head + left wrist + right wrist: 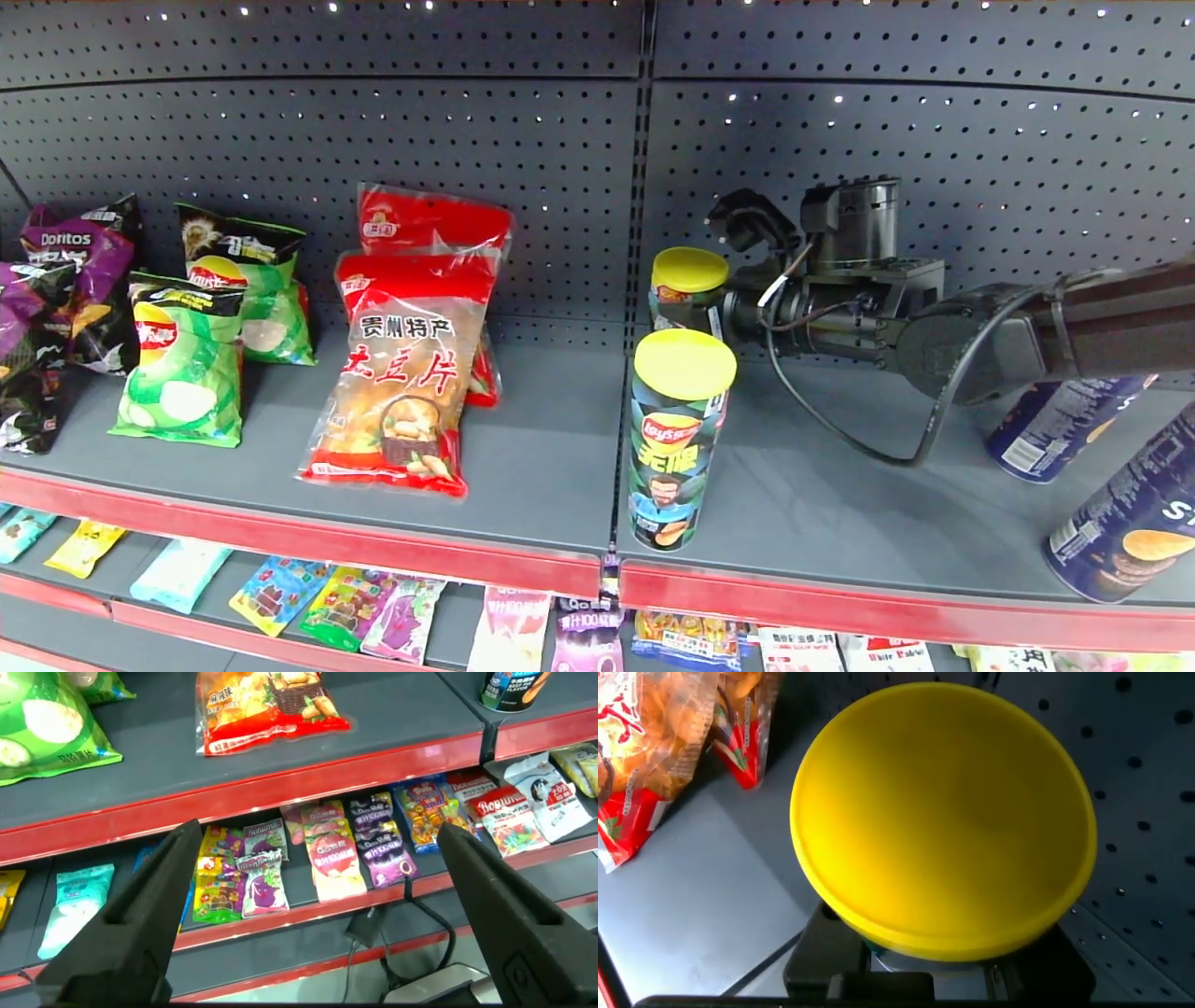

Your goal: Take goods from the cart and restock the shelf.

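The grey metal shelf (822,504), matte with a pegboard back, carries everything. Taking the front crisp canister (679,439) as the landmark: it is a rigid printed tube standing upright near the shelf lip.

Left of it leans a crinkly red bag of potato slices (401,373). Well to its right stand two glossy blue canisters (1120,523).

Directly behind it, close to the pegboard, stands the rear crisp canister (677,303). Its long axis is vertical, and its smooth yellow lid (941,821) is round and flat.

The right hand (714,313) comes in level from the right and appears clamped on that tube's side, so it is the nearer hand. Letting go likely means backing out rightward, clear of the front tube.

The left hand (318,829) hangs below the landmark's level, fingers (154,905) wide apart and holding nothing.
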Robot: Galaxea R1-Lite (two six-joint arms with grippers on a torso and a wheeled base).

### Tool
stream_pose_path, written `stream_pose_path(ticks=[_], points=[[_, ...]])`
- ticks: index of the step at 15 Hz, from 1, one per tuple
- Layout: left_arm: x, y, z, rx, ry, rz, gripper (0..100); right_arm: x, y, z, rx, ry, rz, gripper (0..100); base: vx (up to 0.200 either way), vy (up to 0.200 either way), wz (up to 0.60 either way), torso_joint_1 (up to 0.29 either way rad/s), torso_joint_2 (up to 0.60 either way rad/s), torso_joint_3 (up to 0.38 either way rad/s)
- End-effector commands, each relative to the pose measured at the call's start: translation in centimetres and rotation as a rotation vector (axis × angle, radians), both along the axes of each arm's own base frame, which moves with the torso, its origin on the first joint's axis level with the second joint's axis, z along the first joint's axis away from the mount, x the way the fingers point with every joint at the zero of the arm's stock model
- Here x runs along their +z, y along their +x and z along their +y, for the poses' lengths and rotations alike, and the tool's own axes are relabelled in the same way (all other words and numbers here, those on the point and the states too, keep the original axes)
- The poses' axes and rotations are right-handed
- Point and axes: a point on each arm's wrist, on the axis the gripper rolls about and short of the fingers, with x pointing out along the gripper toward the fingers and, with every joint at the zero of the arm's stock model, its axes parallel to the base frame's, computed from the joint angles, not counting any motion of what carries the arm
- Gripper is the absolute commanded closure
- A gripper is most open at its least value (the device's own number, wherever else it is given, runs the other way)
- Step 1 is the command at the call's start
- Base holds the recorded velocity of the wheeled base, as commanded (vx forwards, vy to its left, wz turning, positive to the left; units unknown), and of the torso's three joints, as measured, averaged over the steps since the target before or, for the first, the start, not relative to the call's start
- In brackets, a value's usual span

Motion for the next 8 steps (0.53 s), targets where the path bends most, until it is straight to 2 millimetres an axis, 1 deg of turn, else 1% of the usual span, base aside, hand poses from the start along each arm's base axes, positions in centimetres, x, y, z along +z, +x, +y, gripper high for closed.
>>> stream_pose_path(ticks=[1,8], points=[[0.09,0.00,0.00,0.000,0.000,-0.002,0,-0.21,0.07,0.08,0.002,-0.001,0.004,100,0.000,0.000,0.00,0.000,0.00,0.000],[0.12,-0.05,0.02,0.000,-0.002,-0.006,0,-0.58,0.12,0.25,0.002,-0.001,0.009,100,0.000,0.000,0.00,0.000,0.00,0.000]])
